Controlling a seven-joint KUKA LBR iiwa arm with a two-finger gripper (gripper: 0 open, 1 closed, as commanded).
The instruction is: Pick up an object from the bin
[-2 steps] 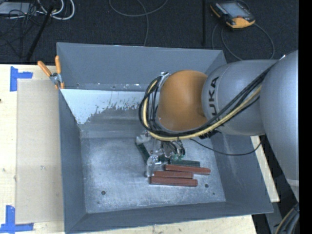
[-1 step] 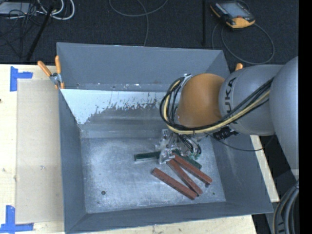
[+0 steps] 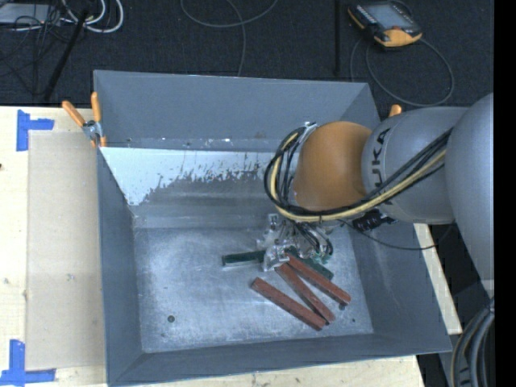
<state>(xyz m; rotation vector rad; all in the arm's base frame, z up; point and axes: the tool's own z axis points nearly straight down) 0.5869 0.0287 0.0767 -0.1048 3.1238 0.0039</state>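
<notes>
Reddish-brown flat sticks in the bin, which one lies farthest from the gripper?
The frontmost reddish-brown flat stick, closest to the view's bottom edge. The middle stick and the back stick both reach up beside the gripper.

Legible txt: one item only. Black block letters "KU" on the grey shell of the arm (image 3: pixel 419 168), just beside the orange cover (image 3: pixel 330 168), running vertically; rest of the word curves out of sight. Handheld unit (image 3: pixel 387 21) at top of view: screen chars too small to read.
</notes>
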